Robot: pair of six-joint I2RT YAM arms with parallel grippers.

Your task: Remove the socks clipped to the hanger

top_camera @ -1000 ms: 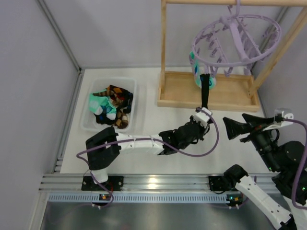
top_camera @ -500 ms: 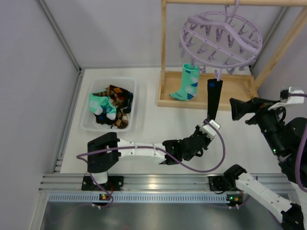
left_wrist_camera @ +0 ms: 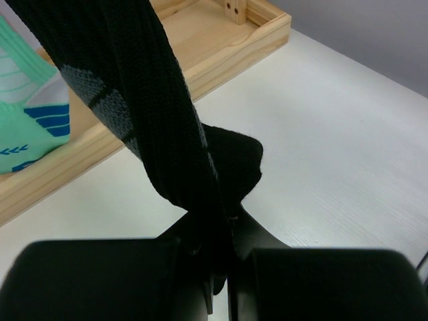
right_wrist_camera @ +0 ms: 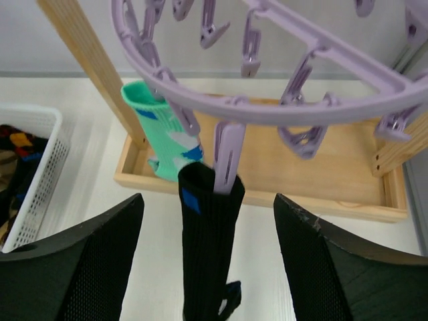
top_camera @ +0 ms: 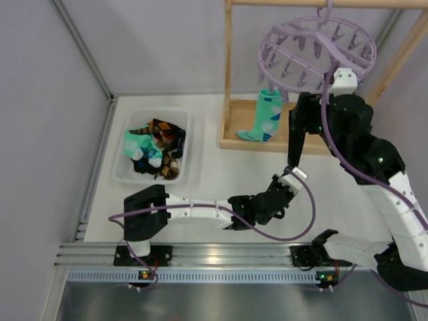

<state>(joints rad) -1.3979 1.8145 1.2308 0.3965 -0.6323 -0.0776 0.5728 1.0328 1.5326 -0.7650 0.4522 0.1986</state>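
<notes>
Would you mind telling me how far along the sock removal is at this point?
Done: several socks lie in the white basket. In hand: the left pincer is shut on the lower end of the black sock, and the open right pincer straddles its clip on the hanger. Left: that sock and the green sock, both clipped.

White arm links [top_camera: 194,204], black joints [top_camera: 256,204], black right claw [right_wrist_camera: 207,267], purple cables [top_camera: 309,208]

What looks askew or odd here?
The round pale-purple plastic hanger hangs tilted, its near side seemingly pulled down: the left gripper is shut on the long black sock, stretching it taut from its clip.
</notes>
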